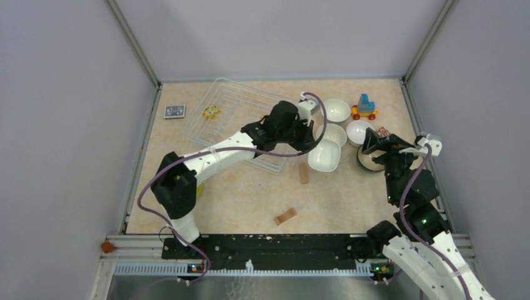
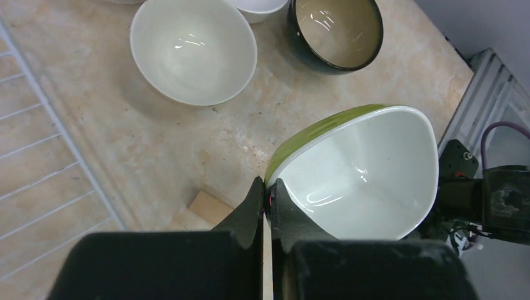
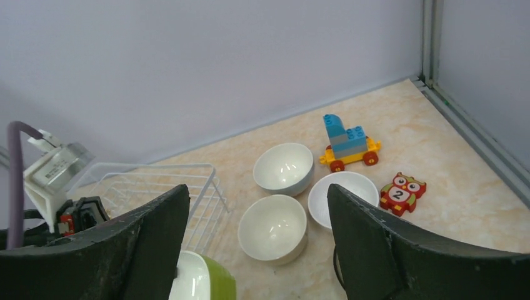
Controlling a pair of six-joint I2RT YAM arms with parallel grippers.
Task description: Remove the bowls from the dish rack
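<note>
The left gripper is closed narrow on the rim of a lime green bowl — one finger inside the rim, one outside. The bowl hangs tilted, its white inside turned toward the wrist camera.

The relation that matters is this: the bowl lies past the right side of the dish rack, over the table. It is just beside three pale bowls that stand there, with a dark teal bowl a little further right. So the way, I judge, is straight down to the table, and the left arm is the one to do it. Whether the bowl already touches the table, I cannot tell.

The right gripper is spread wide, holding nothing, above the dark teal bowl.

The bowls are round, smooth and glossy, thin at the rim — slippery for a pinch. The rack is thin pale wire. A small wooden block lies near the landing place.
</note>
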